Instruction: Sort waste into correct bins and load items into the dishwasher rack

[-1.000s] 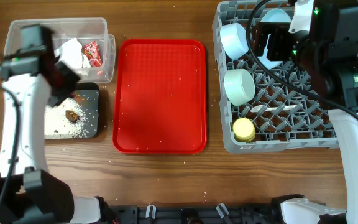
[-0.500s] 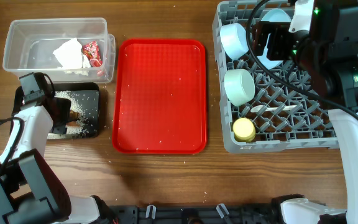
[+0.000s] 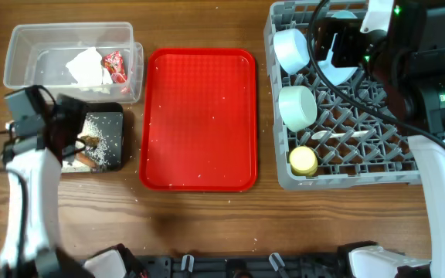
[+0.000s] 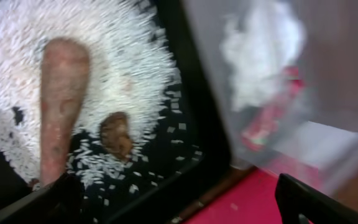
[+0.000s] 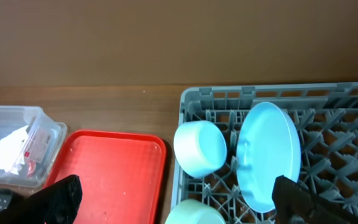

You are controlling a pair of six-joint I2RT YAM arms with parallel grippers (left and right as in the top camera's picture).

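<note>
- Within one second the left gripper (image 4: 179,205) had moved from the near edge of the clear tub (image 3: 22,46), at the far left corner, down into the black tray. It then came back up over the left part of the black tray (image 3: 114,116). Its fingers stood wide apart and held nothing.
- Under it, the black tray carried the rice grains (image 4: 129,68), the cone-shaped piece (image 4: 58,106) and the brown lump (image 4: 117,134). The napkin (image 3: 87,66) and the wrapper (image 3: 114,63) lay in the clear tub.
- The right gripper (image 5: 179,199) had hardly moved. It hung over the far end of the rack (image 3: 284,179), at the right edge, spread wide and also empty.
- In the rack stood the plate (image 5: 269,155), a bowl (image 5: 199,148), the mint-green bowl (image 3: 297,106) and the yellow cup (image 3: 303,161).
- The red serving tray (image 3: 199,116), in the middle of the table, showed only a few scattered grains. So I judged that the sorting and the loading were almost finished.
</note>
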